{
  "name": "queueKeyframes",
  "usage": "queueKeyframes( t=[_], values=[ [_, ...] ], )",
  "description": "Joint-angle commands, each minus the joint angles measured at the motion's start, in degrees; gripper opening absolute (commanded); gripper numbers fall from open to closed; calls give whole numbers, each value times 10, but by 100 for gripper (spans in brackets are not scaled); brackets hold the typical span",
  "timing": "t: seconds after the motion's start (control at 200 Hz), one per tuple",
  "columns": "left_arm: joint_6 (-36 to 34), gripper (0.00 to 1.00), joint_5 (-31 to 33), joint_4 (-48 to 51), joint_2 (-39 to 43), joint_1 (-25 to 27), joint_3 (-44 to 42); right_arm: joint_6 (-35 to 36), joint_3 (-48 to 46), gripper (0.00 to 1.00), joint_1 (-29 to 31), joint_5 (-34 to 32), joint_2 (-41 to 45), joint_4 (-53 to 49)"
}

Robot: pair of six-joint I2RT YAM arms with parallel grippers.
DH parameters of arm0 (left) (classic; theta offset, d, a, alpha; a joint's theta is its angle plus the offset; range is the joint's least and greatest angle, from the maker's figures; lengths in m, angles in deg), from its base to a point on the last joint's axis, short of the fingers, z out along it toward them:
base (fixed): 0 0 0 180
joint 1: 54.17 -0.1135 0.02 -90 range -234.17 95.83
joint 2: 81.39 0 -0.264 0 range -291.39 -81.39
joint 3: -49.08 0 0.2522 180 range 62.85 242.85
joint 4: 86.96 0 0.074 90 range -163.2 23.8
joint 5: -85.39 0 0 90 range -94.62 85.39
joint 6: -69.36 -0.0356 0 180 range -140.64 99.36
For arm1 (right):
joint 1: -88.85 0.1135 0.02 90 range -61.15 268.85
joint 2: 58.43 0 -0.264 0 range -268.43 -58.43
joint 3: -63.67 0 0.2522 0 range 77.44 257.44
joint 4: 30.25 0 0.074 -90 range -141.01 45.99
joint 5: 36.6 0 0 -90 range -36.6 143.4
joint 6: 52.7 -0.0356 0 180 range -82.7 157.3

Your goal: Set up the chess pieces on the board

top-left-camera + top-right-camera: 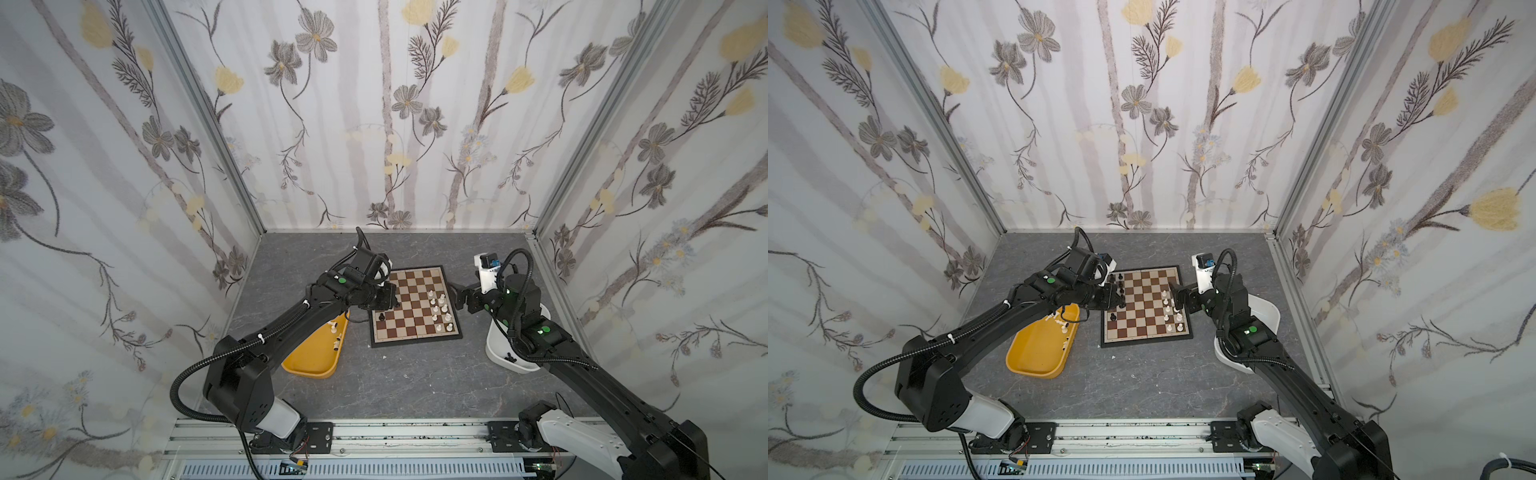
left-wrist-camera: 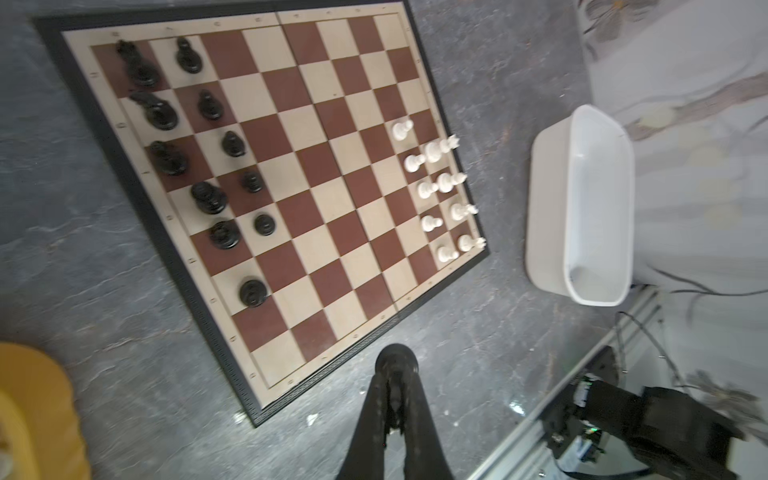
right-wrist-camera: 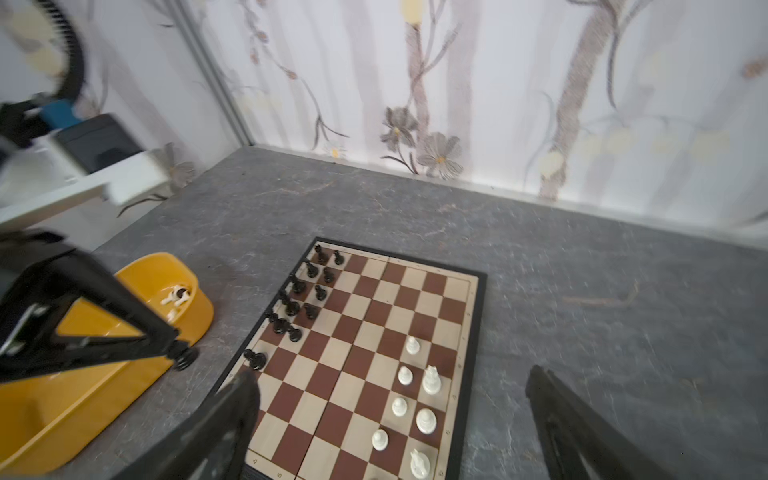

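At centre frame in both top views sits the board (image 1: 415, 309), the left gripper (image 2: 394, 376) pinched shut on a tiny black piece (image 2: 395, 356), surely light, hard, slick, best nipped at its waist, while the right gripper (image 3: 392, 376) gapes empty over the white pieces (image 3: 426, 419).

This was a robot test booth in a lab rather than a home: floral-printed wall panels (image 1: 374, 124) filling the upper frame were held in bare aluminium posts (image 1: 208, 116), boxing in a grey stone-look tabletop (image 1: 415, 382). Along the bottom edge ran a slotted aluminium rail (image 1: 415, 436) with the arm bases (image 1: 270, 419) bolted on, and a vented cable duct (image 1: 374, 471) below it.
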Motion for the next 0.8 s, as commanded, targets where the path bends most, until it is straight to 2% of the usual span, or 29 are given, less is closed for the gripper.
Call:
queueKeyframes(
  t=[0.0,0.04,0.075,0.165,0.27,0.315,0.375,0.625,0.794],
  values=[
    [-30,0,144,34,3,20,-15,-142,-17,100,-71,150,-25,16],
    [-25,0,154,28,-1,26,-21,-162,-32,100,-93,202,-34,46],
    [-18,0,159,23,-7,29,-25,-175,-42,100,-106,220,-41,61],
    [-2,0,170,16,-31,37,-26,-186,-53,100,-114,171,-31,52],
    [9,0,179,7,-53,41,-29,-212,-102,100,-118,119,31,99],
    [11,0,184,3,-62,43,-32,-226,-111,100,-133,134,48,100],
    [13,0,184,-2,-71,44,-39,-217,-102,100,-151,190,49,77],
    [29,0,185,-35,-113,44,-48,-198,-90,100,-148,194,50,5],
    [35,0,199,-50,-133,44,-53,-196,-95,100,-146,204,51,2]
  ],
)
